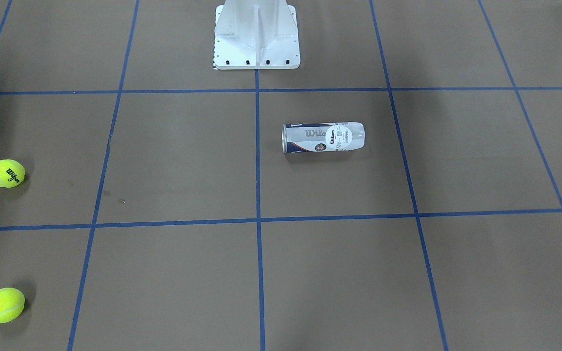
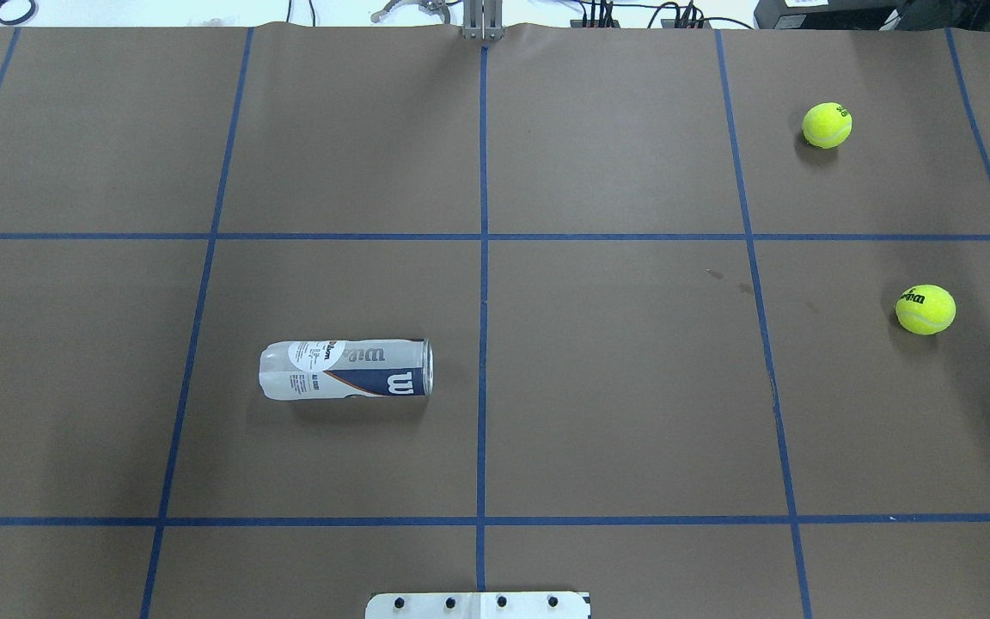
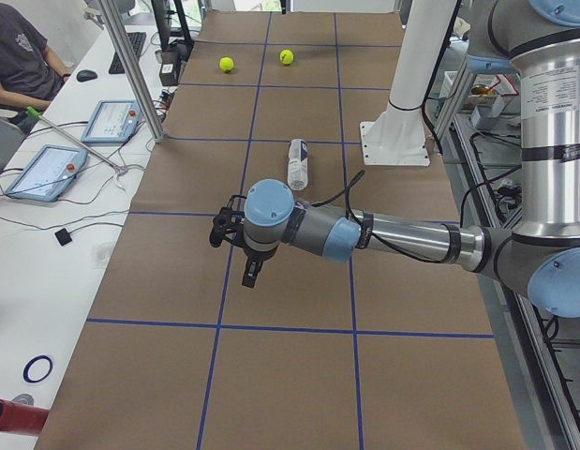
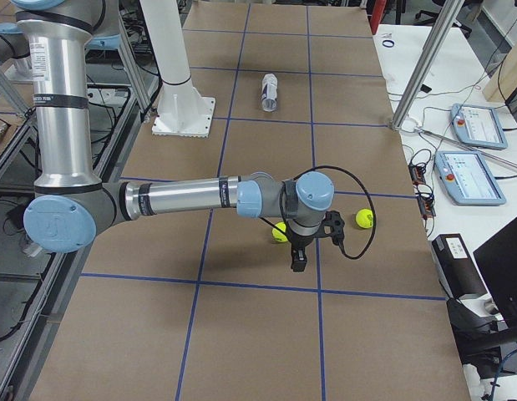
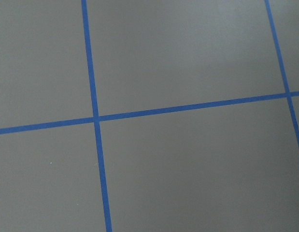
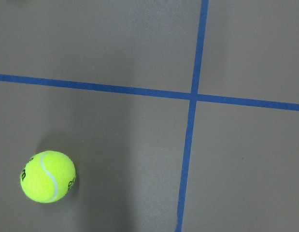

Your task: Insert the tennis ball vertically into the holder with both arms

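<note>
White metal pedestal [image 2: 478, 605] at my near edge, cut off by the overhead frame. Desk [image 2: 632, 404]: matte brown paper, blue tape grid [image 2: 483, 258]. Holder [image 2: 345, 369] lies on its side, near left, just beside centre line: clear plastic cylinder, navy-white label, ringed end toward centre. Right side: nearer tennis ball [image 2: 925, 309], farther tennis ball [image 2: 827, 125], both fuzzy yellow, well apart from holder. Left pincer [image 3: 250, 277] and right pincer [image 4: 297, 261] show only in side views, above the desk, touching nothing. Fingers are spread fully open on both.
</note>
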Controlling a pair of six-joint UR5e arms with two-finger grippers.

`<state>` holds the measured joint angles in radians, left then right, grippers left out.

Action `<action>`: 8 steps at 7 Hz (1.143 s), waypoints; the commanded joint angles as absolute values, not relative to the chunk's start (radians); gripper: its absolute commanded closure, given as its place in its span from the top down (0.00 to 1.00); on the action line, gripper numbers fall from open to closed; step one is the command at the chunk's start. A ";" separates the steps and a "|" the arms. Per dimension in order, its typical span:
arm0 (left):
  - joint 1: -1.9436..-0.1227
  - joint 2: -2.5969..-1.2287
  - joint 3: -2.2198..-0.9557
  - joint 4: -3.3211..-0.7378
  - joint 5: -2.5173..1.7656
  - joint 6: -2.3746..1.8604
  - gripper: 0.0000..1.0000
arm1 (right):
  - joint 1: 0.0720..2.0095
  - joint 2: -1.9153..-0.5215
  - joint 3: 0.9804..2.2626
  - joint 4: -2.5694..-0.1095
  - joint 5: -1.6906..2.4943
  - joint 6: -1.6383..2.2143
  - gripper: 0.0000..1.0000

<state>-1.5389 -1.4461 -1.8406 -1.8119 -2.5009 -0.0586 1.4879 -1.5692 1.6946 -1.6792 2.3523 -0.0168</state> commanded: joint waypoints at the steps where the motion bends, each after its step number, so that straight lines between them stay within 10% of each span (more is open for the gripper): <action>1: -1.452 -1.486 -1.841 -1.905 -2.500 -0.058 0.90 | 1.488 -1.594 1.716 -1.681 2.355 -0.017 1.00; 8: -1.061 -1.904 -1.842 -1.904 -2.482 -0.094 0.97 | 1.488 -1.601 1.717 -1.680 2.353 -0.017 1.00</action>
